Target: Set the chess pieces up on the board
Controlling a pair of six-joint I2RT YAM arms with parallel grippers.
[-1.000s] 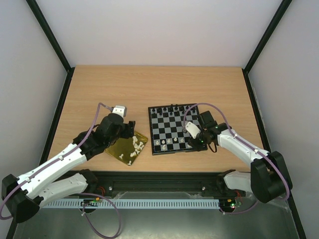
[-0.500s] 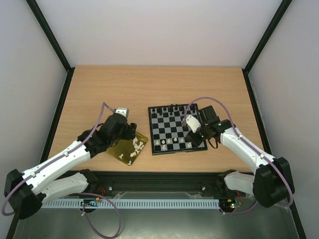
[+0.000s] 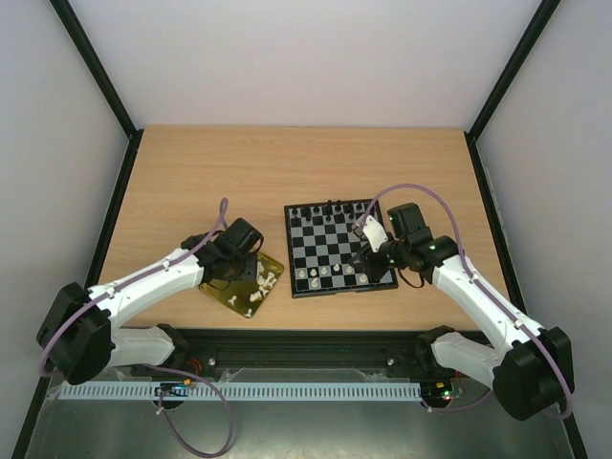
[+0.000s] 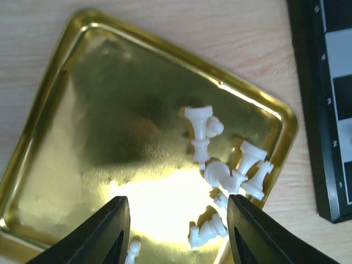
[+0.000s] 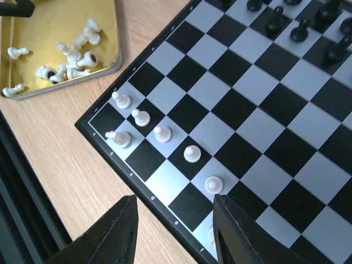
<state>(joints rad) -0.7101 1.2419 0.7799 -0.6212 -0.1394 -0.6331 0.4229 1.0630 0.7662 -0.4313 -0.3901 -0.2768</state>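
1. The left gripper (image 4: 176, 212) hangs over the shiny gold square tray (image 4: 60, 93), jaws parted and holding nothing.
2. The tiny cream-white chessmen (image 4: 228, 168) yet to be placed lie toppled in a heap. They fill the tray's corner nearest the small black-and-grey chequered chessboard (image 5: 275, 104), ahead of the gripper and off to the right in its wrist view.
3. One small toppled chessman (image 4: 208, 232) lies on the tray between the two fingers, closer to the one on the right of that view. Its long axis slants, nearer to the line the jaws close along than across it, so a clean pinch would likely call for a turn of the wrist.
4. A taller cream piece (image 4: 199, 132) lies farther ahead, its length pointing away from the gripper and roughly square to the closing line. It looks the easier pick.
5. The right gripper (image 5: 175, 201), also parted and empty, hovers above the board's near edge, where a row of white pawns (image 5: 162, 133) already stands.
6. The tray sits on the light wooden surface (image 5: 60, 165) just beside the board's left edge, so the left arm is plainly the nearer to the heap.
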